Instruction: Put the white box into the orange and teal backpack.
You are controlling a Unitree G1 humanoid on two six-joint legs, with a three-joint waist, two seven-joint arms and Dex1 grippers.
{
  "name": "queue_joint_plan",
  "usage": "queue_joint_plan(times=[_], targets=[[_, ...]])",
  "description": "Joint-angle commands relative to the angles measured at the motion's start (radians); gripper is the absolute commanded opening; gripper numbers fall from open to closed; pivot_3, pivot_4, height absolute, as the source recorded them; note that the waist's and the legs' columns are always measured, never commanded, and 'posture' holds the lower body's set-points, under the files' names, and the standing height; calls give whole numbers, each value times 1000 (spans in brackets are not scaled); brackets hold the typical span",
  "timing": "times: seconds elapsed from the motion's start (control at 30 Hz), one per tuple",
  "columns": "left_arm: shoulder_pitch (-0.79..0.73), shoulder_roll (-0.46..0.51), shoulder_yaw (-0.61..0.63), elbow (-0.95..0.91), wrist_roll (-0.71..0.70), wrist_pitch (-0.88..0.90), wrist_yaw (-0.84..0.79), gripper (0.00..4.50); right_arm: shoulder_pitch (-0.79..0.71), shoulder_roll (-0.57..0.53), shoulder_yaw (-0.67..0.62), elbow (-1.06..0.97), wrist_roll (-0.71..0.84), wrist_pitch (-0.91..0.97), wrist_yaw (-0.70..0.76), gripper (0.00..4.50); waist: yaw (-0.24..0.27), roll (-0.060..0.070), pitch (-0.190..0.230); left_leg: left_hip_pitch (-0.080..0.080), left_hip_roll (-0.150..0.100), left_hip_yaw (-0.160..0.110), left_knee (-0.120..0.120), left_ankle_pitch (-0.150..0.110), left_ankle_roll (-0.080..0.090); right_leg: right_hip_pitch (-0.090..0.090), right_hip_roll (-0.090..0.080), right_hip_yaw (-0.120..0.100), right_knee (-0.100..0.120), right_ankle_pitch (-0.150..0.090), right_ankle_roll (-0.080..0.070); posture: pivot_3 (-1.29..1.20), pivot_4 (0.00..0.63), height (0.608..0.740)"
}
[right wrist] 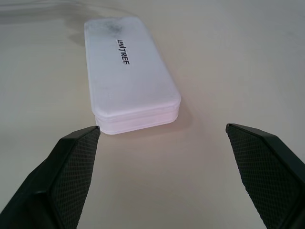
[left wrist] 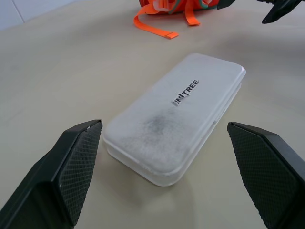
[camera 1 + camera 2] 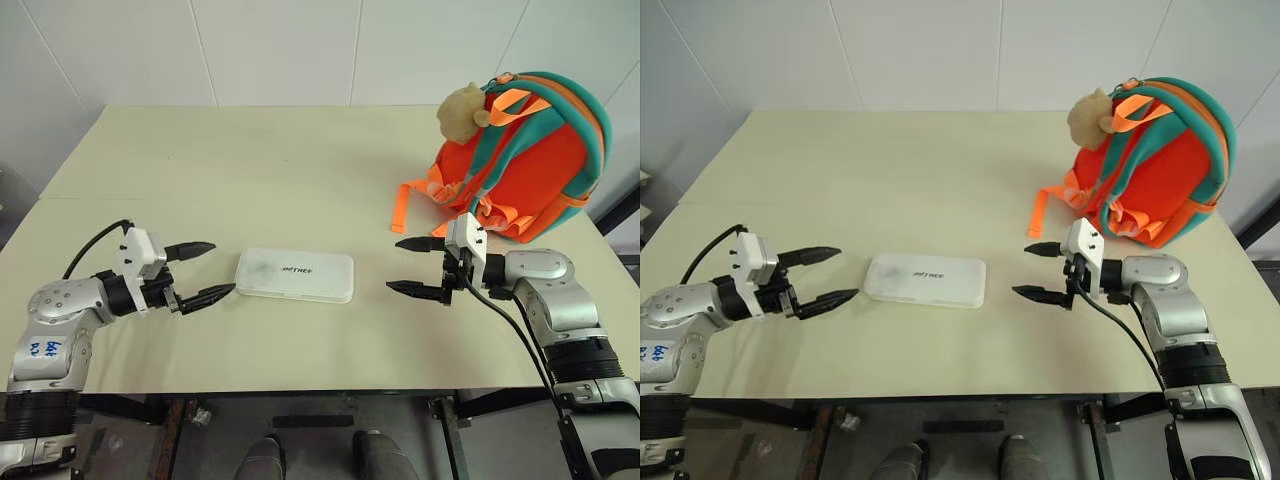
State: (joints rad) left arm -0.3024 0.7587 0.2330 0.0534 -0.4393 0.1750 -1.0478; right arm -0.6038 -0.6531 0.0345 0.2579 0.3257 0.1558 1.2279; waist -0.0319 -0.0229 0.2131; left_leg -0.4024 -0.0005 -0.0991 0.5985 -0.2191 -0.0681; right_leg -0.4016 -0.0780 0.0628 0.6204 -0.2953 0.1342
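The white box (image 3: 295,275) lies flat on the cream table (image 3: 250,170), dark lettering on its lid, between my two grippers. My left gripper (image 3: 203,272) is open just off the box's left end, fingers pointing at it. My right gripper (image 3: 415,266) is open a short gap from the box's right end. Both wrist views look along spread fingertips (image 2: 76,167) at the white box (image 1: 126,76) with nothing between them. The orange and teal backpack (image 3: 525,155) stands upright at the table's far right, a beige plush toy (image 3: 462,112) on its top, behind my right gripper.
An orange webbing strap (image 3: 400,205) trails from the backpack onto the table toward the centre. The table's front edge (image 3: 300,388) runs close below both arms. A white wall backs the far edge.
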Motion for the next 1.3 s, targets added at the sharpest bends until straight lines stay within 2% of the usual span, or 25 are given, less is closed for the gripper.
queue_joint_plan(times=[0.03, 0.33, 0.37, 0.47, 0.63, 0.8, 1.07, 1.3], targets=[[-12, 5, 16, -24, -10, -14, -2, 4500, -20, 1, -21, -10, -1, -22, -11, 4471, 0, 0, 0, 0, 0, 0, 0, 0, 0, 0, 0, 0, 0, 0, 0, 0, 150, 740], [0, 6, 29, 3, 3, -56, 10, 4500, -44, 54, 9, -6, -8, -15, -11, 4471, 2, 0, 0, 0, 0, 0, 1, 0, 0, 0, 0, 0, 1, 0, 0, 0, 150, 740], [3, 16, 34, 19, 14, -77, 5, 4314, -51, 64, 17, 21, -17, -30, -8, 4295, 1, 0, 0, 0, 0, 0, 1, 0, 0, 0, 0, 0, 1, 0, 0, 0, 150, 740], [25, 36, 48, 64, 38, -125, -3, 3636, -65, 93, 30, 89, -35, -64, -6, 3587, -5, 0, 0, 1, 0, 0, 1, 0, 0, 0, 0, 0, 2, 0, 0, 0, 150, 740], [6, 27, 83, 178, 48, -163, 54, 2066, -99, 131, 40, 252, -91, -177, -17, 1841, -3, 0, 0, 1, 0, 0, 1, 0, 0, 0, 0, 0, 2, 0, 0, 0, 150, 740], [-36, 9, 29, 270, 108, -204, 83, 483, -117, 147, 41, 298, -115, -215, -15, 122, 2, 0, 0, 1, 0, 0, 2, 0, 0, 0, 0, 0, 3, 0, 0, 0, 150, 740], [-154, -75, -97, 386, 206, -255, 99, 469, -126, 183, 62, 333, -161, -215, -41, 20, 2, 0, 0, 1, 0, 0, 4, 1, -1, 0, 0, 0, 5, 0, 0, 0, 150, 740], [-213, -130, -142, 447, 233, -283, 99, 469, -120, 218, 60, 339, -161, -206, -64, 20, -5, 0, 0, 1, 0, 0, 6, 1, -1, 0, 1, 0, 7, 0, 0, 0, 150, 740]])
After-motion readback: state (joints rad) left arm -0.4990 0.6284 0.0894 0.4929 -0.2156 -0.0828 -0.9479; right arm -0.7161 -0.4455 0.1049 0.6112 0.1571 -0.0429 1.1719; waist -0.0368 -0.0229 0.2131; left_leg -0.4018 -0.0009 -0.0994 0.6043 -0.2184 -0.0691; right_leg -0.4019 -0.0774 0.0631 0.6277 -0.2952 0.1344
